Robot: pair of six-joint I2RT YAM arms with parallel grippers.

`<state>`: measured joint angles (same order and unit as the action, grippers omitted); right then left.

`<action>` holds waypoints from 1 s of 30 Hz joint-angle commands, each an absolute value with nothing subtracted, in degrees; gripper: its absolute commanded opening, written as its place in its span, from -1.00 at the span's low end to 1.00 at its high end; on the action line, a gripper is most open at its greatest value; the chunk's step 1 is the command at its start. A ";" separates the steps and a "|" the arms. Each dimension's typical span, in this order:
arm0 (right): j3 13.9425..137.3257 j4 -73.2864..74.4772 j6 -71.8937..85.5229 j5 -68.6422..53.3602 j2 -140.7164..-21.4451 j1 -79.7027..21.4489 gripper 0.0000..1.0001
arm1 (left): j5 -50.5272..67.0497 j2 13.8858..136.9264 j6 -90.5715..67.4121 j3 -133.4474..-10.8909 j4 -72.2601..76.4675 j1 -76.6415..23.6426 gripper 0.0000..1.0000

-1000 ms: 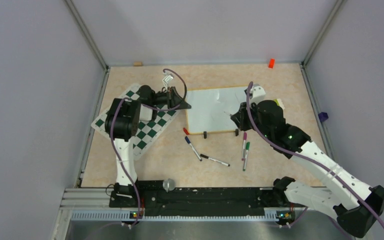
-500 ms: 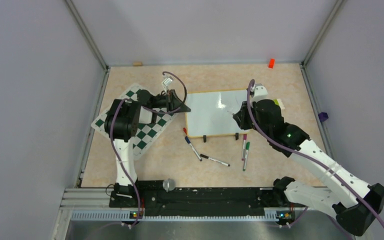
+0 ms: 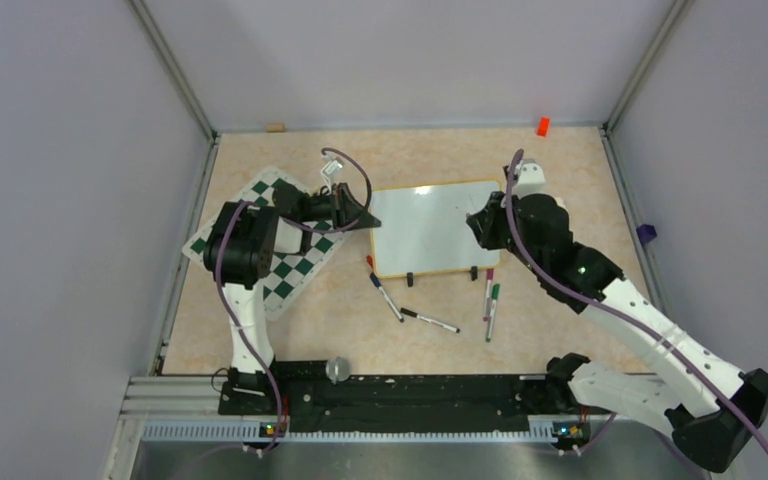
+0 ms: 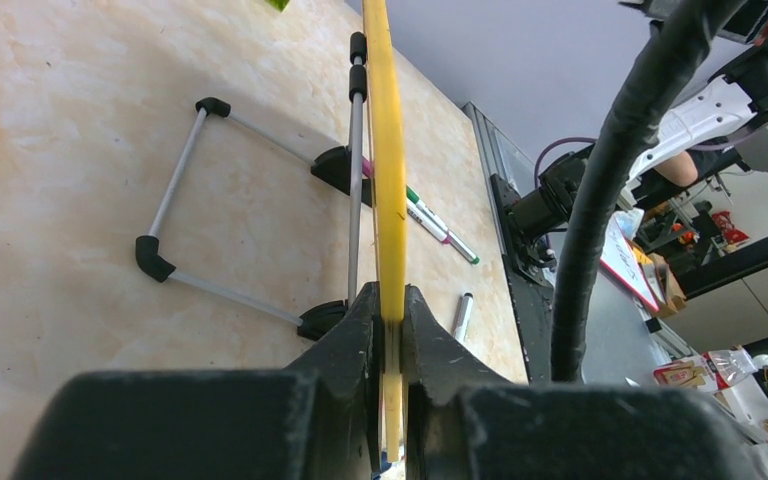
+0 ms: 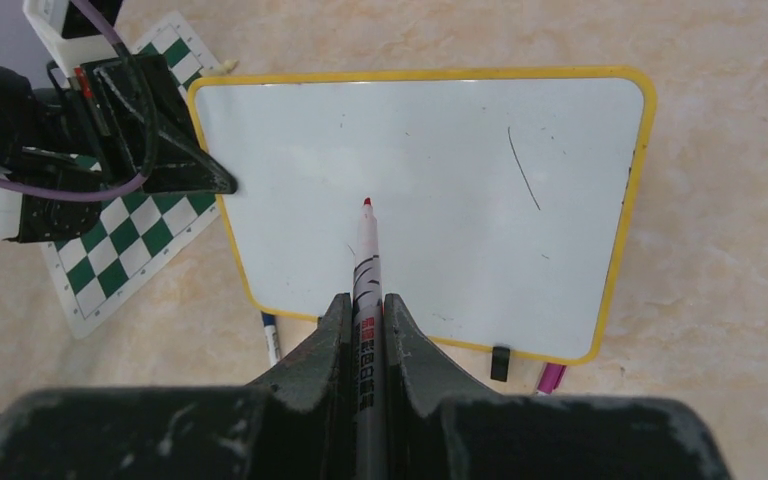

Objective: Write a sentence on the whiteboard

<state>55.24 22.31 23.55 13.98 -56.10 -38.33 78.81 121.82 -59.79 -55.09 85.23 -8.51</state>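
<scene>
So the small glossy whiteboard [image 3: 425, 230] with the thin yellow frame sits about mid-way across the beige marbled counter [image 3: 410, 150], two little black feet on its near edge. The left pincer [image 4: 390, 300] is clamped shut on the board's left edge. From the left wrist view you see the yellow rim edge-on, running straight up out of the fingers, with a grey wire stand behind it.

The right pincer [image 5: 365, 305] is closed around a red-tipped white marker [image 5: 368, 260], pointing it at the middle of the white surface. Can't tell if the tip is actually touching or sitting just above. The only marks I can make out on the board are a thin dark stroke toward the right side and a few specks.

Just left of the board, under the left arm, lies a green-and-white chessboard mat [image 3: 280, 240]. A handful of loose marker pens [image 3: 430, 320] lie on the counter in front of the board. There's also a tiny orange block [image 3: 542, 126] way off at the far edge.
</scene>
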 commanded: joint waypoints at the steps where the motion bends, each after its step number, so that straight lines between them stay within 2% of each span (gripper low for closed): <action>1: 52.94 15.39 21.75 14.61 -50.28 -37.79 -1.00 | 76.79 118.30 -58.62 -55.22 87.35 -8.26 -1.00; 10: 50.22 16.51 25.56 17.96 -48.62 -37.77 -1.00 | 76.78 118.34 -58.99 -55.02 88.31 -8.26 -1.00; 23: 50.22 23.71 26.32 19.91 -47.68 -37.81 -1.00 | 75.97 117.80 -52.58 -55.91 78.89 -8.44 -1.00; 30: 52.36 27.50 24.89 19.11 -51.31 -37.80 -1.00 | 77.08 119.71 -59.57 -56.56 88.19 -8.52 -1.00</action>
<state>49.52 25.52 25.71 19.00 -49.95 -38.33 78.04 121.01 -55.61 -54.96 80.38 -8.51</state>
